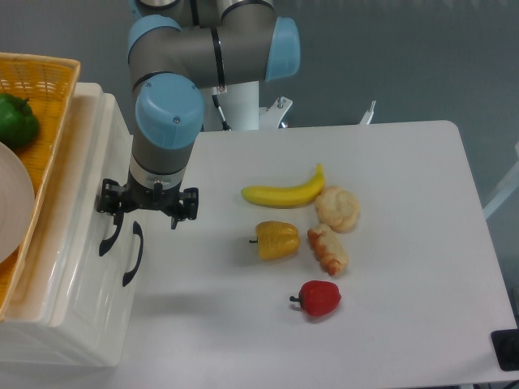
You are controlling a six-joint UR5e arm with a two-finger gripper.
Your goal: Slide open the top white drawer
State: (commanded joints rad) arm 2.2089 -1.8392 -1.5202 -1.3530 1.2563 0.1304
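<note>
The white cabinet stands at the left edge, its front facing right. The top white drawer [96,275] carries a curved black handle [109,236]; the lower drawer's handle [133,253] sits just to the right of it. Both drawers look closed. My gripper [146,217] points down over the cabinet's front and is open, with nothing between its fingers. Its left finger [110,207] is right at the upper end of the top handle; whether they touch I cannot tell. The right finger [180,209] hangs over the table.
A wicker basket [57,121] with a green fruit [16,119] and a white plate [12,203] rests on the cabinet. On the table lie a banana [284,193], a yellow pepper [276,240], a red pepper [319,298] and two pastries [333,227].
</note>
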